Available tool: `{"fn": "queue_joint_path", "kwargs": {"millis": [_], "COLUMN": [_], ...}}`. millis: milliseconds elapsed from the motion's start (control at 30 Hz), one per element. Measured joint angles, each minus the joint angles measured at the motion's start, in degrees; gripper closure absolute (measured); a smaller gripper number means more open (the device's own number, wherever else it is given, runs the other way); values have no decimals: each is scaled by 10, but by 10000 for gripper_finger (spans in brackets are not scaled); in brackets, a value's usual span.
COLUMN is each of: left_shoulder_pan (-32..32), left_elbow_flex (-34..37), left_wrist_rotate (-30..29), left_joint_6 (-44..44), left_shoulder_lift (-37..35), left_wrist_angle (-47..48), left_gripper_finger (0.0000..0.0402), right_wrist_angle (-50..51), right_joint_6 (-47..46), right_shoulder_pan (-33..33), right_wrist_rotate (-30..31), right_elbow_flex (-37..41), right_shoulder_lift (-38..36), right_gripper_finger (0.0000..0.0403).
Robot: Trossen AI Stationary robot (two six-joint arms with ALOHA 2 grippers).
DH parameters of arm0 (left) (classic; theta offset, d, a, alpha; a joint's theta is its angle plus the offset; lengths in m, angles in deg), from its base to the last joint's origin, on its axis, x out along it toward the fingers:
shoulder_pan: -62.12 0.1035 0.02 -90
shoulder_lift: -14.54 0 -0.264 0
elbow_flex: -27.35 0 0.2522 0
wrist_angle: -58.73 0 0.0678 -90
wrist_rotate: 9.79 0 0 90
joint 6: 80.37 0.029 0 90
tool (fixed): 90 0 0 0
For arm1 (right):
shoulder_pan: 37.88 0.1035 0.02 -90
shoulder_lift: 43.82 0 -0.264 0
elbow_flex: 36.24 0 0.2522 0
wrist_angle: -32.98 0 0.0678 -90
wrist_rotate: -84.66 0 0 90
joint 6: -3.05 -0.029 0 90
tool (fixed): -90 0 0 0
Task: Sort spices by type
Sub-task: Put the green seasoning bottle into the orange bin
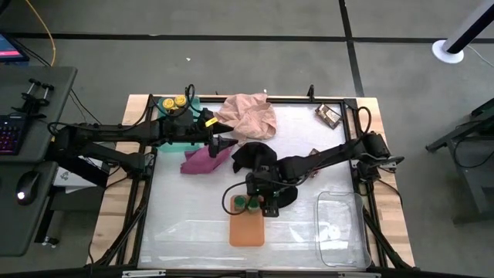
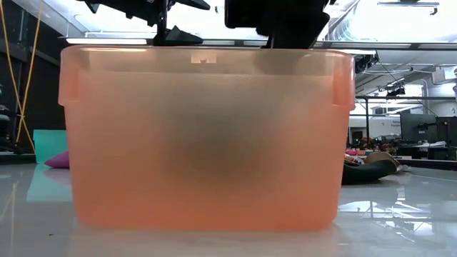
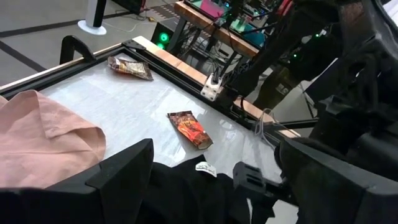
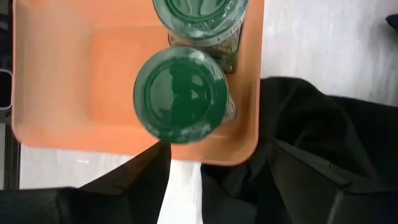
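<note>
Green-lidded jars (image 4: pixel 181 94) — two sit touching at one end of the orange tray (image 4: pixel 56 81), right gripper (image 4: pixel 214 165) directly above them. To finish the drop well, lift straight up so neither jar tips. Its jaws stand spread, holding nothing. Left gripper (image 3: pixel 193 180) hovers open high above the cloths.

This is a robotics lab or workshop. A framed worktable (image 1: pixel 255 232) with a wooden edge sits on a grey concrete floor (image 1: pixel 231 46) marked with dark lines. Off to one side there's a desk with a keyboard (image 1: pixel 9 133) and mouse (image 1: pixel 27 185). Across the table, ceiling strip lights (image 2: pixel 400 3) and benches with monitors (image 2: pixel 418 128) fill the room.
</note>
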Motion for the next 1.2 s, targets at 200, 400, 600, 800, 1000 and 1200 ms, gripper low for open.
{"fn": "queue_joint_path", "kwargs": {"millis": [200,400,600,800,1000,1200], "left_shoulder_pan": [4,5,-28,-130,-220,-302], "left_elbow_flex": [0,0,0,0,20,119], "left_wrist_rotate": [0,23,89,61,-53,-103], "left_joint_6": [0,0,1,29,15,-129], "left_shoulder_lift": [0,-1,-1,-1,-1,5], "left_wrist_angle": [-5,22,76,99,167,65], "left_gripper_finger": [67,67,87,238,384,399], "right_wrist_angle": [75,133,134,83,-65,-154], "right_joint_6": [28,35,4,-84,-244,-395], "right_shoulder_pan": [-7,-6,18,50,88,130], "right_wrist_rotate": [6,6,7,-1,13,116], "right_elbow_flex": [-38,-41,-5,24,40,60], "right_shoulder_lift": [-10,-37,-63,-66,-66,-65], "right_gripper_finger": [137,160,263,391,400,401]}}
